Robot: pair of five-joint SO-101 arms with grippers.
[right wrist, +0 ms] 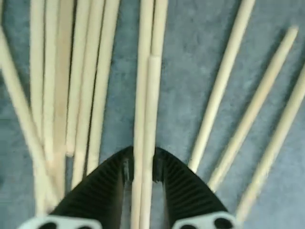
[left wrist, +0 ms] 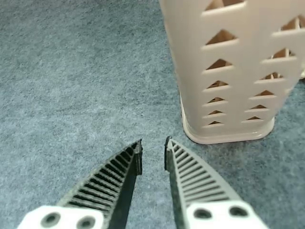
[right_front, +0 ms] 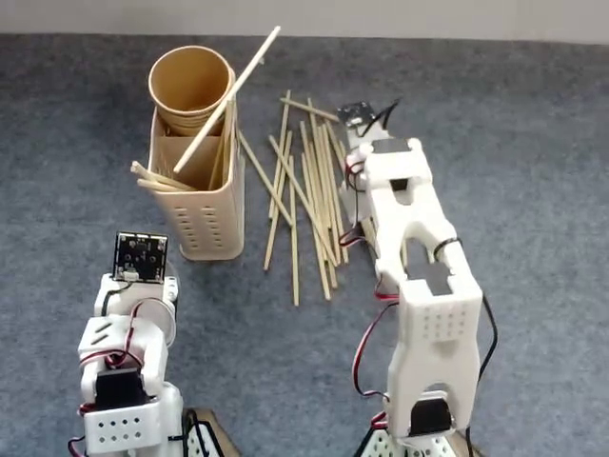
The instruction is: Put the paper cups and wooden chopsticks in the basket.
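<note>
step in hand, judged: collecting the loose sticks. left gripper (left wrist: 152,145) sits at 7 o'clock of the high view, jaws a little apart and empty, near the foot of the basket (left wrist: 228,71). right gripper (right wrist: 141,160) is past centre toward 1 o'clock, jaws pinched close on two wooden chopsticks (right wrist: 147,95) lying on the carpet (right_front: 495,124). next move calls for a clean lift and a carry to 11 o'clock. the basket there holds stacked paper cups (right_front: 190,81) and several sticks, one leaning out.

High view fixed overhead, looking down across the carpet (right_front: 533,114), left wrist view low, near the basket (left wrist: 190,71) foot, right wrist view close above loose chopsticks (right wrist: 147,95), both patches also in high view.
</note>
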